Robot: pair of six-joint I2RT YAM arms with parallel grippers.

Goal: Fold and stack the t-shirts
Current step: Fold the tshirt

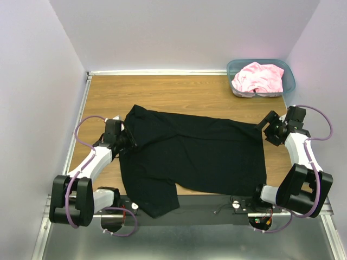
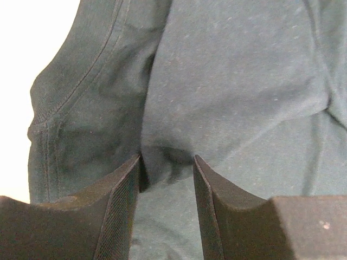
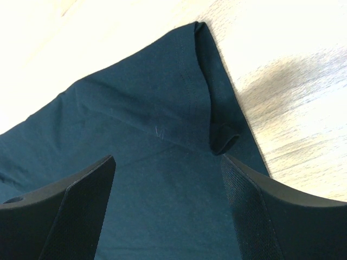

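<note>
The black t-shirt lies spread across the wooden bench, soft matte cloth with shallow creases. One lobe of it droops over the near edge, where dark cloth against dark metal makes its outline hard to follow. The pink t-shirt sits crumpled in the teal translucent bin at the far right corner. It fills the bin, so none of its shape as a shirt can be read.

The left fingers are at the black shirt's left side, just beside a curved edge with a double row of stitching. A small raised fold of cloth fills the gap between their ribbed inner faces, and they are part open, not pinched onto it.

The right fingers stand wide apart over the shirt's right corner and grip nothing. There a stitched hem runs to a point and the edge is turned over into a little rolled curl. Pale wood grain shows beyond it, washed out by glare. In both wrist views the shirt is cut off by the picture's edges.
</note>
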